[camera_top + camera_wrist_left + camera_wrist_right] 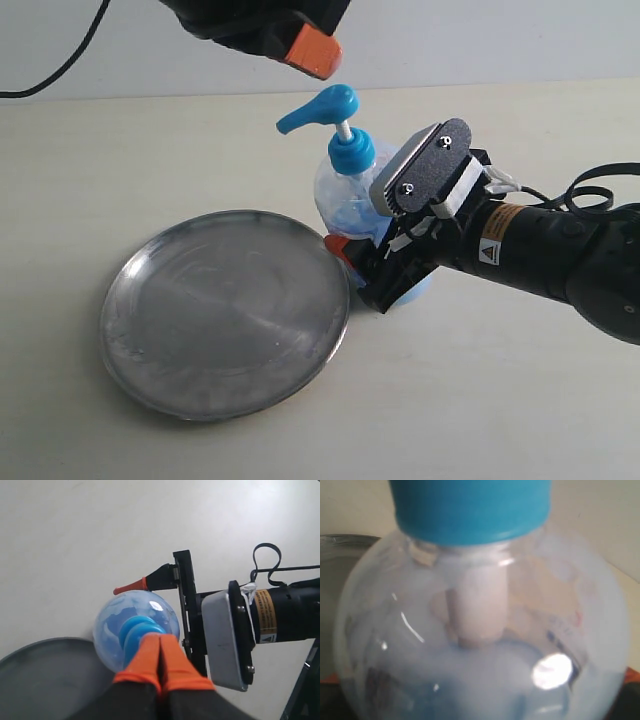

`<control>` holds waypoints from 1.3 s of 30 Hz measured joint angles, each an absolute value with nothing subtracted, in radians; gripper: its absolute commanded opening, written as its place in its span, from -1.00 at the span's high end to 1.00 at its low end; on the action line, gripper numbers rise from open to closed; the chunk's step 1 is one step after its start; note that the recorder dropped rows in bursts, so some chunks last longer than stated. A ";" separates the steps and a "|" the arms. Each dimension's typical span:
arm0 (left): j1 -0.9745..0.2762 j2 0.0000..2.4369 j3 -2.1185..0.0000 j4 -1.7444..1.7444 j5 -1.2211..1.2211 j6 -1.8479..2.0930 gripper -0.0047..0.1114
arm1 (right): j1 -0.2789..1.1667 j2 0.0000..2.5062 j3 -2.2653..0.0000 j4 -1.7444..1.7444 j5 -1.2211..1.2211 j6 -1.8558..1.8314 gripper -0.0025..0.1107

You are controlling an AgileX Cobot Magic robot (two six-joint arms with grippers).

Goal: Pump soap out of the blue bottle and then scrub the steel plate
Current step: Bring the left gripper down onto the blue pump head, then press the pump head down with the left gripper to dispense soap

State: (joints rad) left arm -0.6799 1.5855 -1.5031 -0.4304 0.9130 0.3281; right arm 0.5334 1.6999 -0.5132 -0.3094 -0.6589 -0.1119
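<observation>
The blue bottle [345, 185] stands upright just right of the steel plate [225, 310], its blue pump head [322, 106] raised and its spout pointing left. My right gripper [372, 255] is shut on the bottle's clear body, one orange fingertip [129, 587] showing beside it. In the right wrist view the bottle [480, 630] fills the frame under its blue collar [470, 505]. Pale blue soap [485, 685] shows only inside the bottle. My left gripper [315, 52] hangs just above the pump head [136, 630], its orange fingers [147, 657] pressed together with nothing between them.
The plate [40, 672] lies flat on a pale tabletop [120, 170], its rim almost touching the bottle. A black cable [60, 60] runs along the back left. My right arm [560, 255] reaches in low from the right.
</observation>
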 measured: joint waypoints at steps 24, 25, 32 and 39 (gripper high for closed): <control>-0.680 1.622 -1.503 -0.434 0.911 0.306 0.90 | 0.533 1.700 -0.513 -0.309 -0.659 -0.112 0.96; -0.680 1.621 -1.503 -0.434 0.911 0.306 0.90 | 0.533 1.700 -0.513 -0.309 -0.659 -0.112 0.96; -0.680 1.638 -1.503 -0.434 0.907 0.306 0.90 | 0.533 1.700 -0.513 -0.309 -0.659 -0.112 0.96; -0.680 1.638 -1.503 -0.434 0.909 0.306 0.90 | 0.533 1.700 -0.513 -0.309 -0.659 -0.112 0.96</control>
